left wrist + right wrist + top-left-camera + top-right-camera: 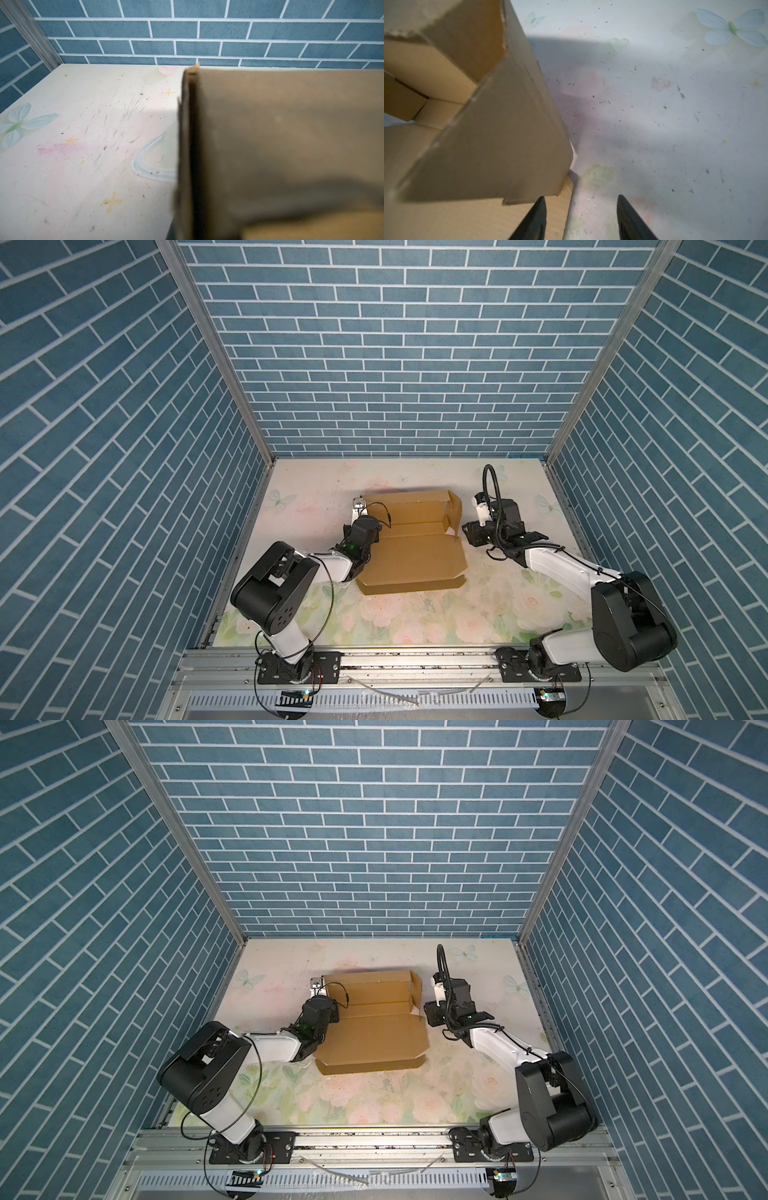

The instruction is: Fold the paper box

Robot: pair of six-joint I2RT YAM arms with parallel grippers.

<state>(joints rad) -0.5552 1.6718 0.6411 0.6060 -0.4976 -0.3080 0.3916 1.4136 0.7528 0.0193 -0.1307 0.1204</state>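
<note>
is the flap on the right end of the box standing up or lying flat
Standing up. In a top view the right end flap rises steeply off the paper box; the right wrist view shows it upright too.

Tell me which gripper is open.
The right gripper: its two dark fingers stand apart beside the raised right flap of the paper box. The left gripper, at the box's left edge, is shut.

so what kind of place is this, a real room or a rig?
Probably an enclosed robot test cell, not a real room: brick-print wall panels in aluminium framing, a scuffed floral tabletop, and the left arm and right arm bolted to a front rail.
</note>
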